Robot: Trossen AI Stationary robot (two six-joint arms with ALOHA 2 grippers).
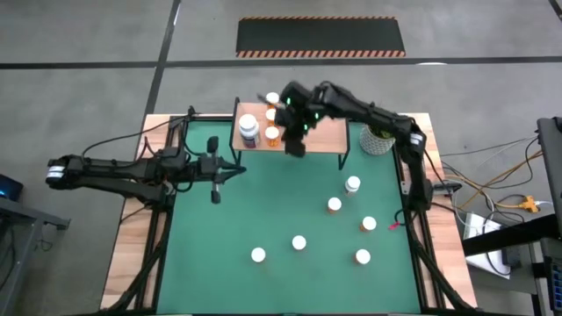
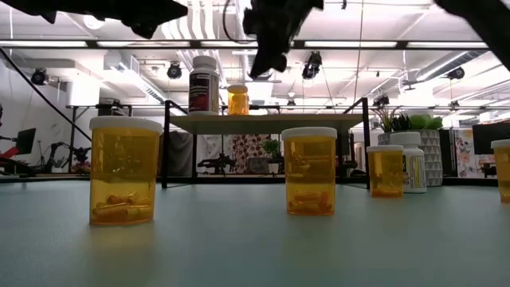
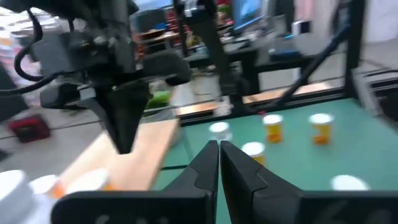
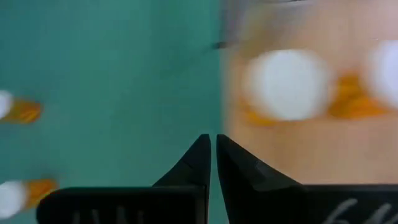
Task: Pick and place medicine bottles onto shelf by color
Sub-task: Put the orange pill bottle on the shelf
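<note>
Above the shelf [image 1: 325, 140], the right claw [image 1: 297, 149] hangs pinched closed and empty, beside an orange bottle [image 1: 272, 134].

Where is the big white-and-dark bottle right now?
In the high view the white-and-dark bottle stands on the left part of the wooden shelf, at the table's far edge, beside an orange bottle.

Right arm extended across the far side with its dark two-finger right gripper [image 1: 297, 147] closed and empty; left arm outstretched, left gripper [image 1: 214, 194] likewise closed.
</note>
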